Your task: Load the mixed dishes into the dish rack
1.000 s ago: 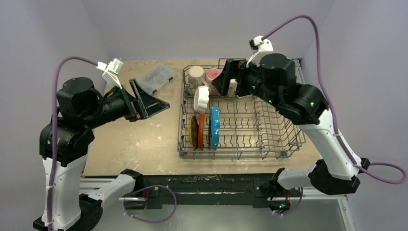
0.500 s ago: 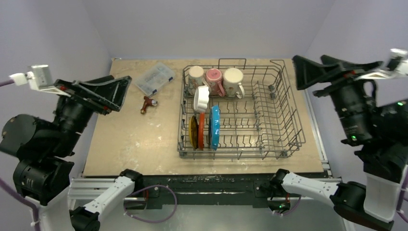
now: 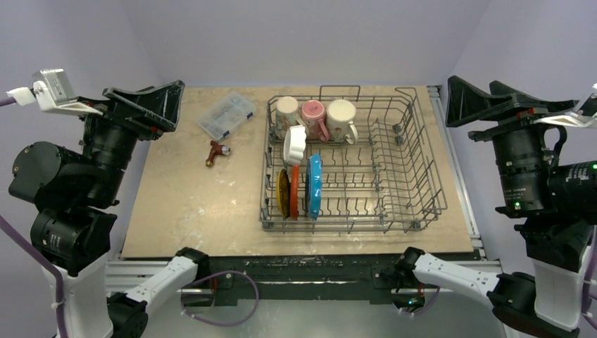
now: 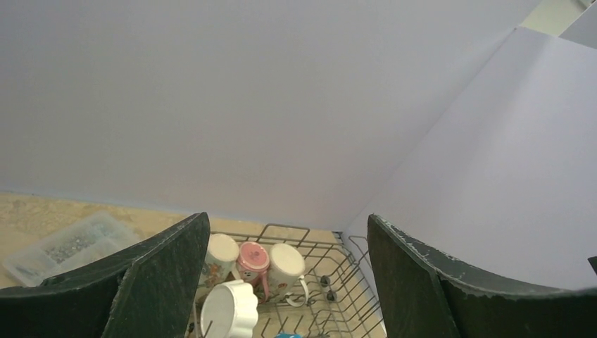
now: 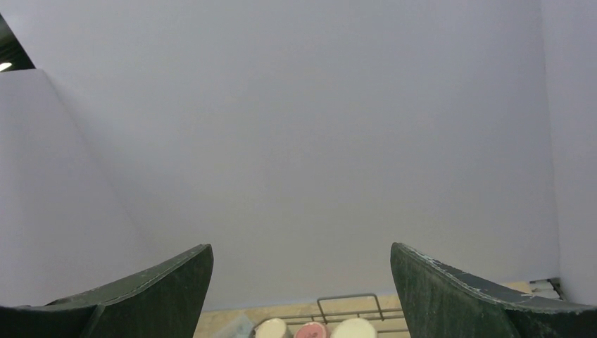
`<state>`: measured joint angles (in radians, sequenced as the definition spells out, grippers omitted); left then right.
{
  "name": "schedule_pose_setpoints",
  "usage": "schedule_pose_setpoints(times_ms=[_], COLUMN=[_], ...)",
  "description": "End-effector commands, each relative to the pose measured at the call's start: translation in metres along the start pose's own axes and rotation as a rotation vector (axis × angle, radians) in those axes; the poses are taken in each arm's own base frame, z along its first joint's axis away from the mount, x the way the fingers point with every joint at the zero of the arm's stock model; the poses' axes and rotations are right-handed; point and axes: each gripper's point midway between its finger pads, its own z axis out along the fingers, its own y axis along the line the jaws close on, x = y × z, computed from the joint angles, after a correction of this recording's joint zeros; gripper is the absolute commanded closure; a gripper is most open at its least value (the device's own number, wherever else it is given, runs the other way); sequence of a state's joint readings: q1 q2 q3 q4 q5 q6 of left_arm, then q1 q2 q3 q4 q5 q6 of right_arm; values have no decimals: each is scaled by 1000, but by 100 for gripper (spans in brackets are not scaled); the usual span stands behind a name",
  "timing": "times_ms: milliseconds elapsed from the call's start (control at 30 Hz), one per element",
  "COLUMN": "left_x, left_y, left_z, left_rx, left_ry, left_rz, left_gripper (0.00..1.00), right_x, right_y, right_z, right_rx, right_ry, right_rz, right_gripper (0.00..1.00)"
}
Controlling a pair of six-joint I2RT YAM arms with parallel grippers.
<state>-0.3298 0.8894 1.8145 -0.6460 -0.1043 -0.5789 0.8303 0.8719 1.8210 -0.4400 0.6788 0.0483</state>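
The grey wire dish rack point(image 3: 394, 176) stands on the right half of the table. Three mugs stand along its back row: cream point(image 3: 286, 113), pink point(image 3: 312, 113) and cream point(image 3: 342, 116). The white scalloped bowl point(image 3: 295, 144) stands on edge in front of them. The yellow-patterned plate point(image 3: 283, 192), orange plate point(image 3: 294, 190) and blue plate point(image 3: 314, 185) stand upright in the tines. My left gripper point(image 3: 174, 105) is open and empty, raised high at the table's left side. My right gripper point(image 3: 457, 105) is open and empty, raised high beyond the rack's right side. The left wrist view point(image 4: 287, 218) shows the mugs point(image 4: 252, 259) and bowl point(image 4: 229, 313) far below.
A clear plastic compartment box point(image 3: 226, 115) lies at the back left of the table. A small red-brown tool point(image 3: 216, 150) lies in front of it. The right part of the rack holds no dishes. Purple walls close in on three sides.
My right gripper has left the back of the rack, where the third mug now stands, and swung up to the right. My left gripper has risen and pulled back to the left.
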Motion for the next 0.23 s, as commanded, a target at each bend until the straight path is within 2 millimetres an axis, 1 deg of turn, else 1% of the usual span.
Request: schedule_pose_setpoints(times_ms=[0,133,200], left_x=[-15,-9,-7], left_y=[-6,-4,-1], left_z=[1,1,1], left_rx=[13,6,-4], left_ry=[-40,-21,-23], left_rz=[21,15,8], left_gripper=[19,19,19], right_x=[-12,-5,-5], right_y=[-6,-7,-8], right_z=[0,0,-1], right_rx=[36,37,44], right_ry=[-43,-25,-20], right_rz=[38,19,22], right_gripper=[1,1,1])
